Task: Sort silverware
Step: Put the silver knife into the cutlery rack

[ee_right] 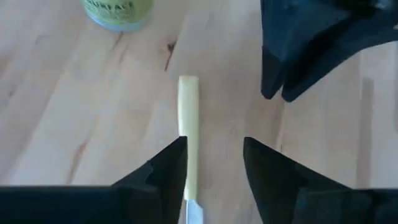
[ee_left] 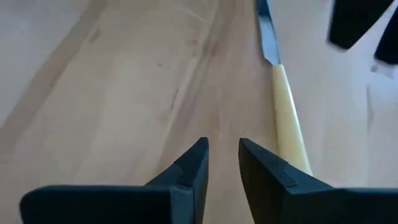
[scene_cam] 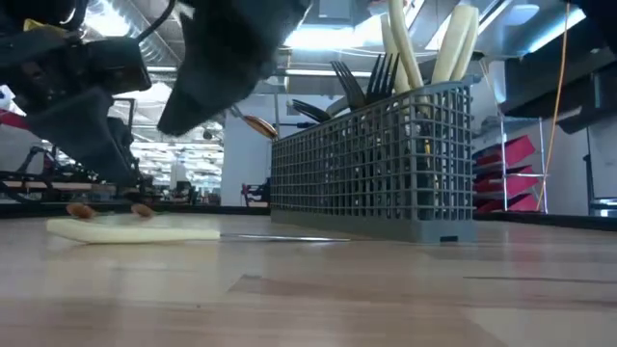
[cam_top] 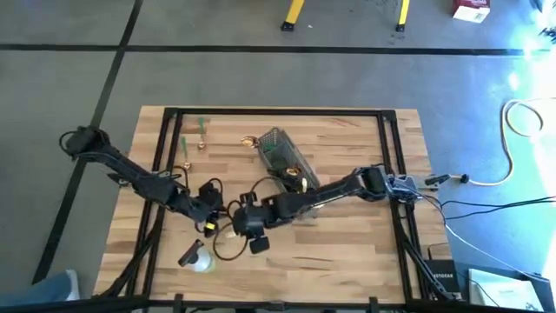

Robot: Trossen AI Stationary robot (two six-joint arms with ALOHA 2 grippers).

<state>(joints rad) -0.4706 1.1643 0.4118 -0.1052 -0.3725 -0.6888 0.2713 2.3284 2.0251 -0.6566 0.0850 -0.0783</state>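
Observation:
A knife with a pale yellow handle [ee_right: 188, 118] and a steel blade [ee_left: 267, 37] lies flat on the wooden table [cam_top: 347, 243], seen side-on in the low view [scene_cam: 135, 229]. My right gripper [ee_right: 214, 168] hovers open over the handle, which runs along the inner edge of one finger. My left gripper [ee_left: 224, 155] is open by a narrow gap, and the handle [ee_left: 289, 124] passes outside one finger. In the high view both grippers meet near the table's front left, left [cam_top: 211, 224] and right [cam_top: 254, 239]. The grey mesh basket [scene_cam: 376, 159] holds black forks and pale handles upright.
A small clear bottle with a green label [ee_right: 118, 9] stands close to the knife's handle end, near the front edge [cam_top: 198, 258]. Green utensils [cam_top: 201, 130] lie at the far side beside the basket [cam_top: 282, 152], and a gold spoon sticks out of the basket's far end. Cables loop around both arms.

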